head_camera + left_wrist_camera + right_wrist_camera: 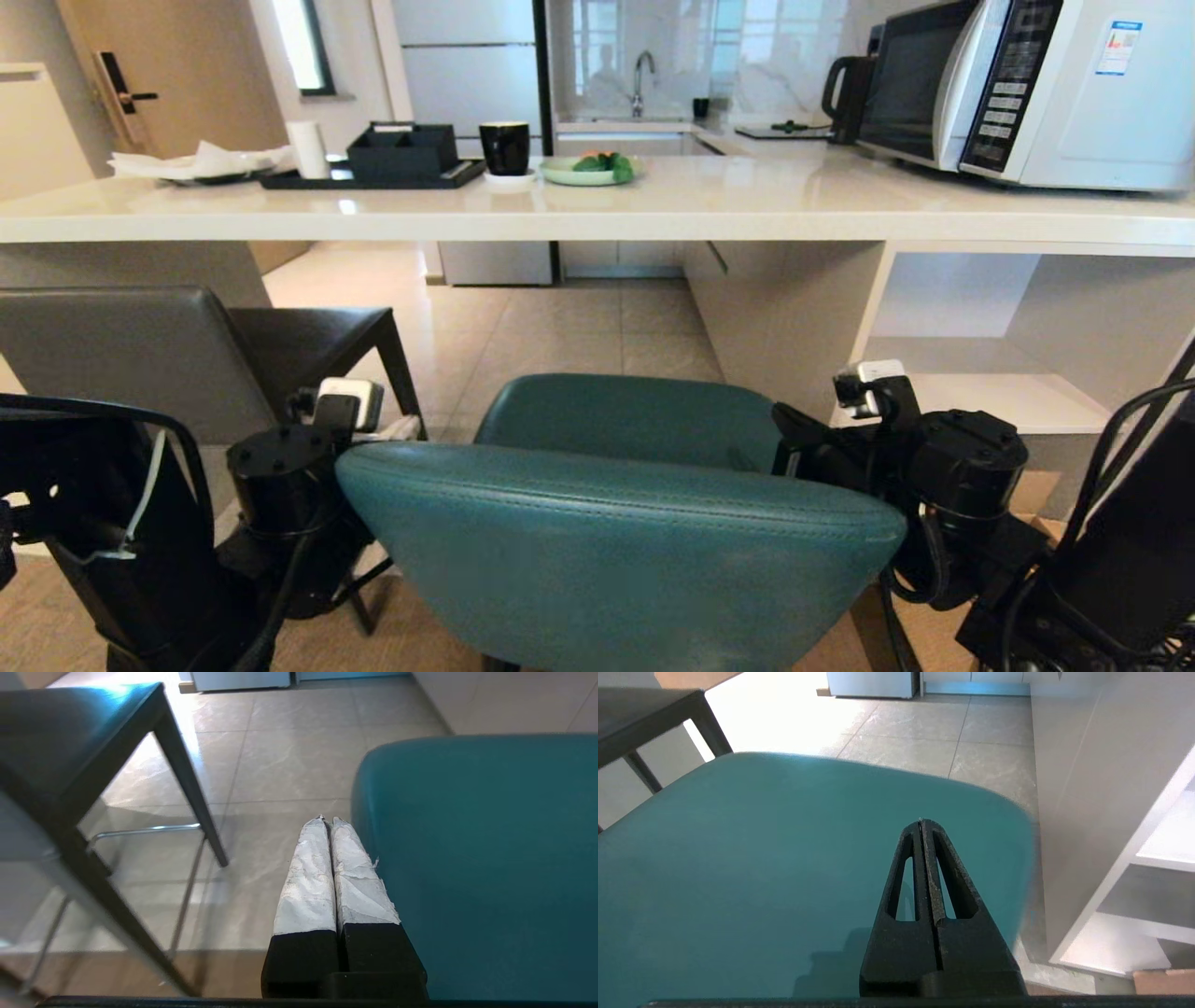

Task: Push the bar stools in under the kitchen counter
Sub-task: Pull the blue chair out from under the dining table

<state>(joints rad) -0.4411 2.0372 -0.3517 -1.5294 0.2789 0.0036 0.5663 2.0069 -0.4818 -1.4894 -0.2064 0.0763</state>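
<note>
On our left the grey stool (pixel 140 355) sits partly under the bench (pixel 597 210). Our left gripper (pixel 327 823), fingers pressed together and empty, flanks the teal stool (pixel 616 532); the right gripper (pixel 921 823), likewise closed, hangs over its seat. It looks stiff, probably tippy; we'd push the backrest low.

left arm (pixel 280 495): extended forward and low, wrist bent | left gripper (pixel 328 823): fingers (pixel 306 877) wrapped in white, pressed together, nothing held | right arm (pixel 962 467): extended forward and low | right gripper (pixel 921 822): black fingers (pixel 945 877) pressed together, nothing held
</note>
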